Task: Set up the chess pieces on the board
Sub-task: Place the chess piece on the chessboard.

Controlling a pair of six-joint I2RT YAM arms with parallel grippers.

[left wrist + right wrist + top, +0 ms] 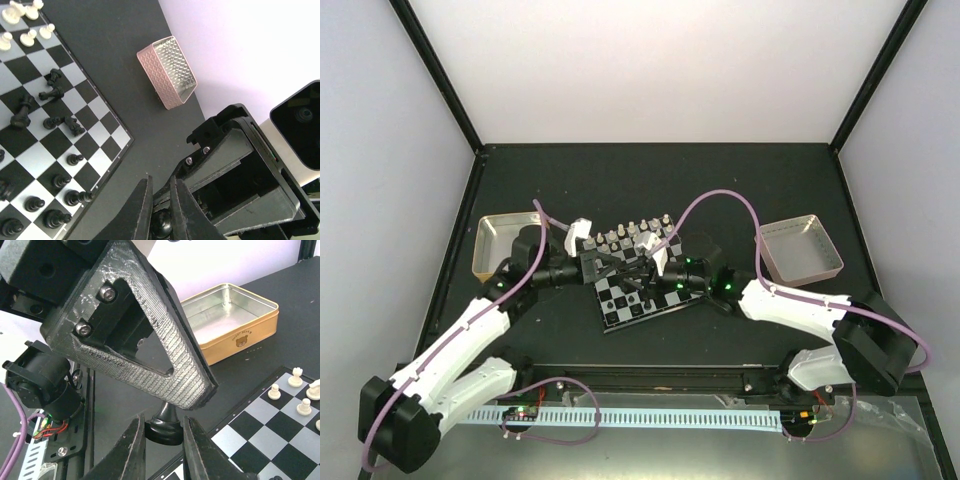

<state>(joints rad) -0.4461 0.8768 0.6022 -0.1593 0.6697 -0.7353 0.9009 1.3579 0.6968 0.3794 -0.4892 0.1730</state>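
Both grippers meet over the board, on one black chess piece. My right gripper is shut on the piece's wide base. My left gripper is shut on its round head, and its grey ribbed finger covers the top of the piece in the right wrist view. On the board, several black pieces lie toppled and others stand near one edge. White pieces stand at the far side. In the top view the two grippers hide the held piece.
A shallow metal tray lies left of the board and another to its right. The right tray shows in the left wrist view, and the left tray as a gold tin. A slotted rail runs along the near edge.
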